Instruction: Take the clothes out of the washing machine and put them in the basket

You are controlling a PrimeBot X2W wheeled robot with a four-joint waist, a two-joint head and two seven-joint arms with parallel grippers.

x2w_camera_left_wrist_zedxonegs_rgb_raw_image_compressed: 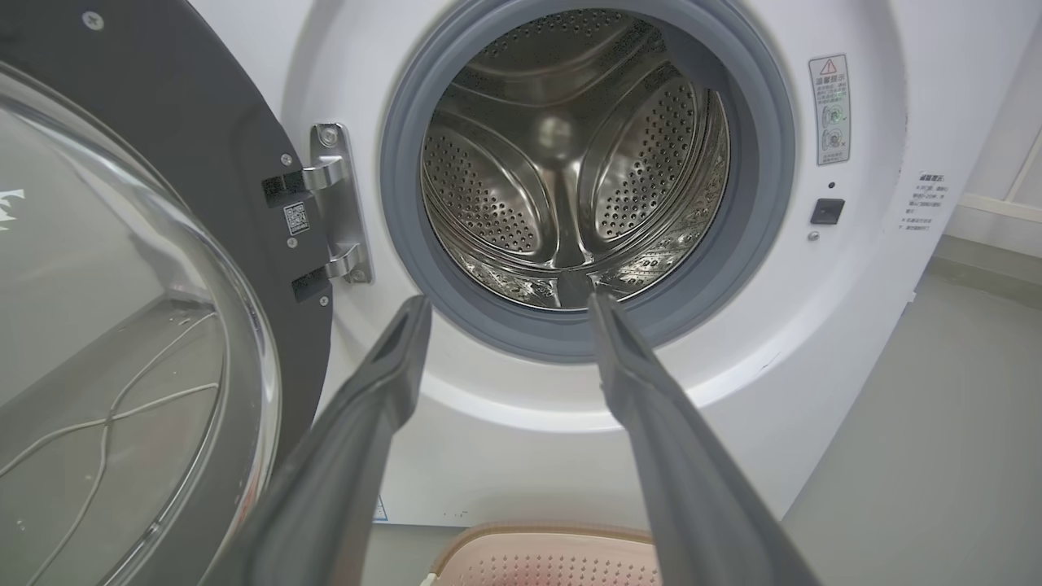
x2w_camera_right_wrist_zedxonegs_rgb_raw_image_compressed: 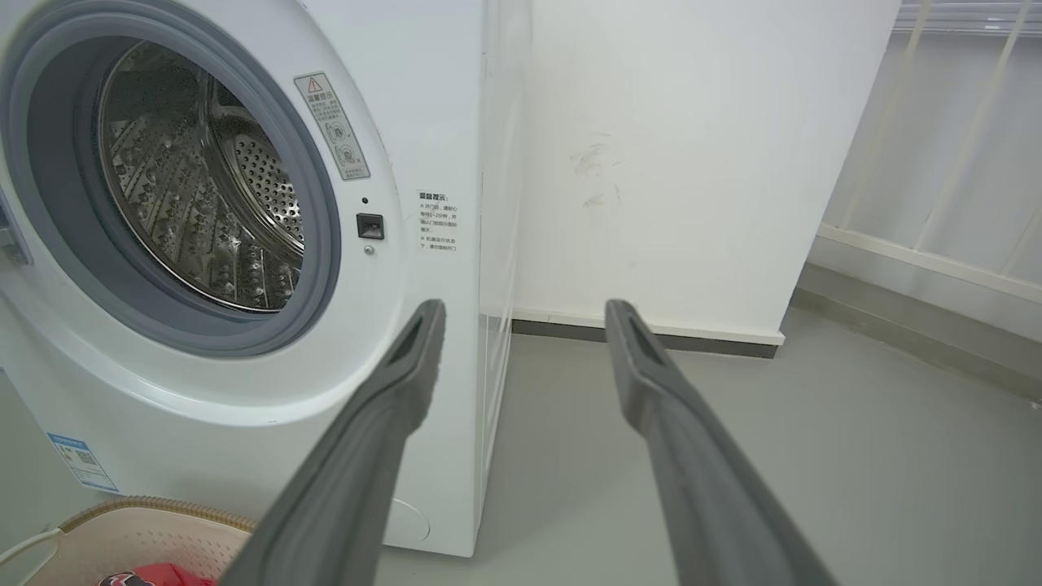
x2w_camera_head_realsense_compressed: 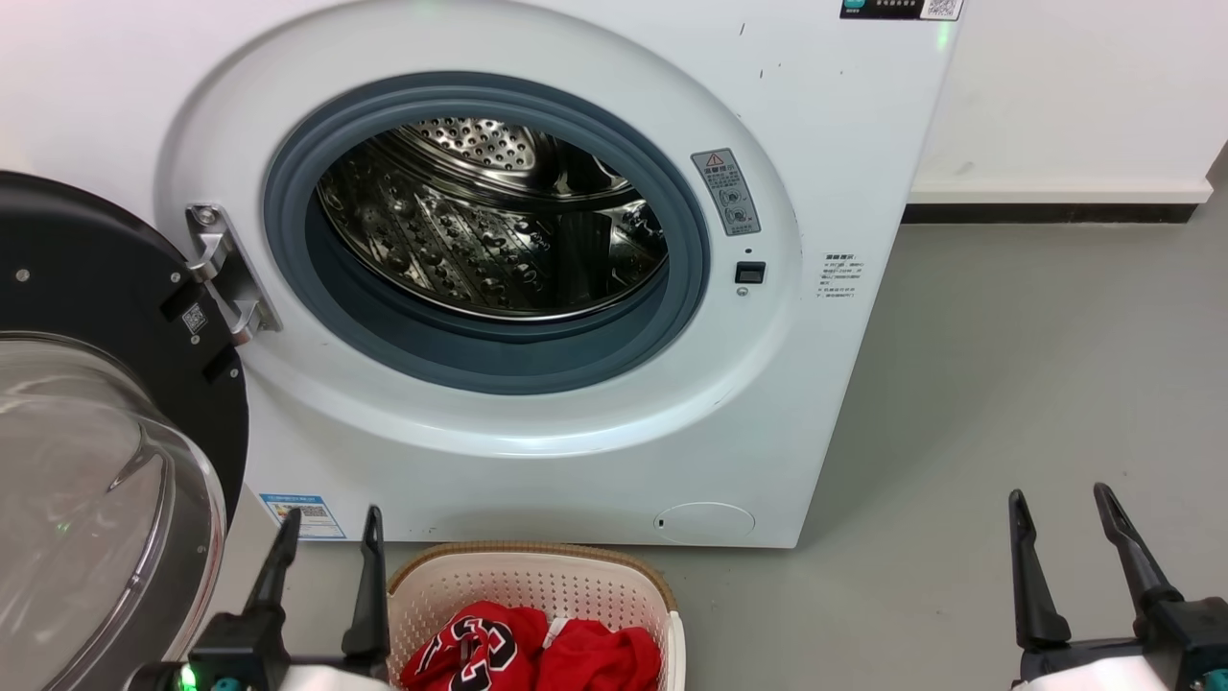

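The white washing machine (x2w_camera_head_realsense_compressed: 537, 461) stands before me with its door (x2w_camera_head_realsense_compressed: 106, 461) swung open to the left and its steel drum (x2w_camera_head_realsense_compressed: 489, 221) showing no clothes. On the floor in front of it the cream basket (x2w_camera_head_realsense_compressed: 537, 576) holds the clothes: a red jersey (x2w_camera_head_realsense_compressed: 475, 653) with black numbers and a plain red garment (x2w_camera_head_realsense_compressed: 600, 657). My left gripper (x2w_camera_head_realsense_compressed: 331, 523) is open at the basket's left rim with nothing between its fingers. My right gripper (x2w_camera_head_realsense_compressed: 1060, 499) is open over bare floor at the lower right. The drum (x2w_camera_left_wrist_zedxonegs_rgb_raw_image_compressed: 570, 155) faces my left gripper (x2w_camera_left_wrist_zedxonegs_rgb_raw_image_compressed: 505, 305); the basket (x2w_camera_right_wrist_zedxonegs_rgb_raw_image_compressed: 138, 529) sits left of my right gripper (x2w_camera_right_wrist_zedxonegs_rgb_raw_image_compressed: 525, 313).
The door's bulging glass (x2w_camera_head_realsense_compressed: 86, 499) juts out at the lower left, close to my left arm. Grey floor (x2w_camera_head_realsense_compressed: 1007, 384) stretches right of the machine to a white wall with a dark skirting (x2w_camera_head_realsense_compressed: 1046, 213). A white railing (x2w_camera_right_wrist_zedxonegs_rgb_raw_image_compressed: 952, 146) stands at the far right.
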